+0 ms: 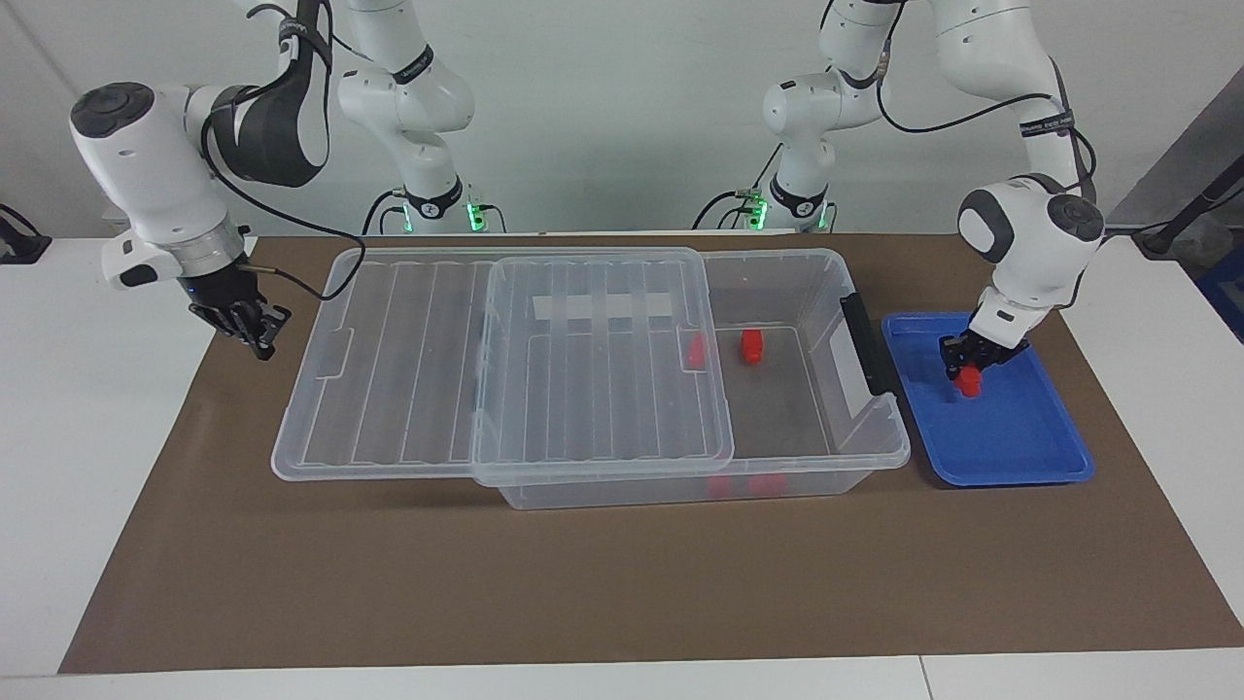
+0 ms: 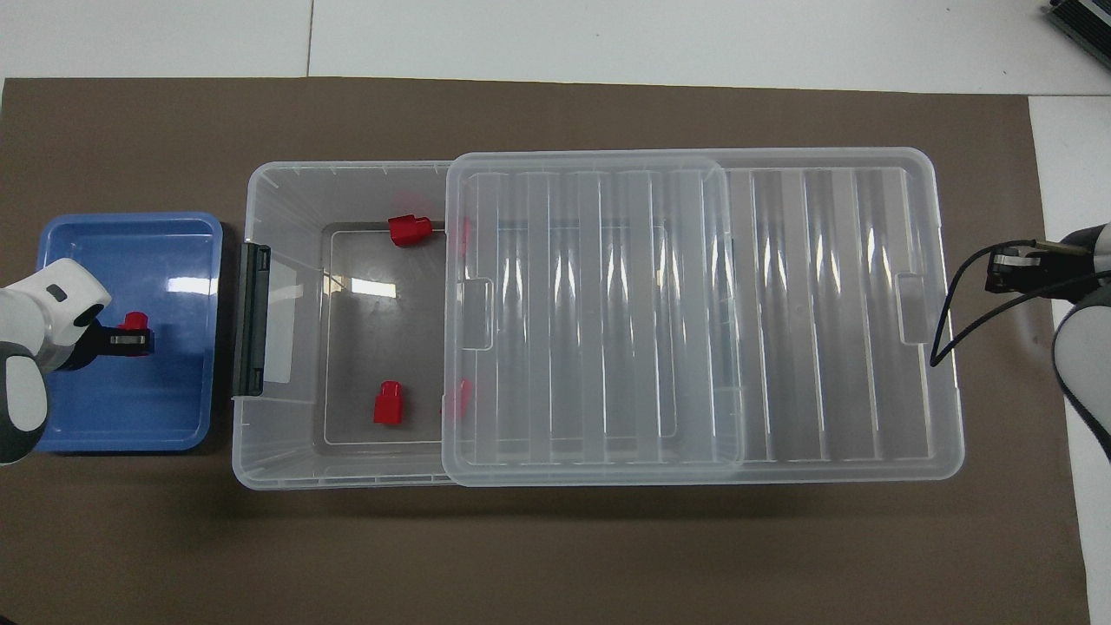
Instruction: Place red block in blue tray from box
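Though claw-gripped, red block over blue tray

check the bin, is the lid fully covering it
No, the clear lid is slid toward the right arm's end, leaving part of the bin open with two red blocks plainly uncovered inside.

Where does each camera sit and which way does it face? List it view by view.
Facing view: high across the table, facing the robots; both arms show, cut off at the top, left gripper holding the red block over the blue tray.
Overhead view: high above the robots' end, looking steeply down; only the wrists and grippers show, right gripper beside the box.
Shared: box, lid, tray, block, seen half a turn apart.
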Controlling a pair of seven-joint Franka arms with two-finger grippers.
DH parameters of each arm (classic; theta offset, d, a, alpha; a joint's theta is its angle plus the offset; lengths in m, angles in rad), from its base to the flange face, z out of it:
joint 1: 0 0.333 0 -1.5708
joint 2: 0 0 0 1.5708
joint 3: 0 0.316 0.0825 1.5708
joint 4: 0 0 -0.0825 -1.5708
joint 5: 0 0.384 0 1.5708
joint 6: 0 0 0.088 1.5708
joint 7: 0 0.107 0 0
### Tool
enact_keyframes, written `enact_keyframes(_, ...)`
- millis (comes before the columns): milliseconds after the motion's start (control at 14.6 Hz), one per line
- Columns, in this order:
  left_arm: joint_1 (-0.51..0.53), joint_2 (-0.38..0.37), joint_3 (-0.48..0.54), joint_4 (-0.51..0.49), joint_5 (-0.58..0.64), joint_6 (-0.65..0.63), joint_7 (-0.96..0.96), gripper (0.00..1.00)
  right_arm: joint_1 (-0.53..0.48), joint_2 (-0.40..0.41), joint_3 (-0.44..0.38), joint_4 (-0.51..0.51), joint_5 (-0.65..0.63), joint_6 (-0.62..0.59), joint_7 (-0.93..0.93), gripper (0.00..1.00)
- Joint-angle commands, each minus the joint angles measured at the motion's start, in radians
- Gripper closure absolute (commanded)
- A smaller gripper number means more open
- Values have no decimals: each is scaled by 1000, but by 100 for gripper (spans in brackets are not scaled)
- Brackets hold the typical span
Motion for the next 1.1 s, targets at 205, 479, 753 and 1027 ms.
enact_keyframes(205,7,21,2,-53,-16,89,27,100,23,-1,8,-23,3,23,-27,100)
enact_keyframes(479,-4,38,2,-64,-16,113,-16,100,37,-1,10,-44,3,25,-26,100)
enact_keyframes(753,-10,44,0,-70,-16,116,-18,62,73,-1,10,-47,3,26,-20,100)
enact_keyframes(1027,-9,44,2,-67,-16,116,-7,0,122,-1,11,-47,3,26,-18,100)
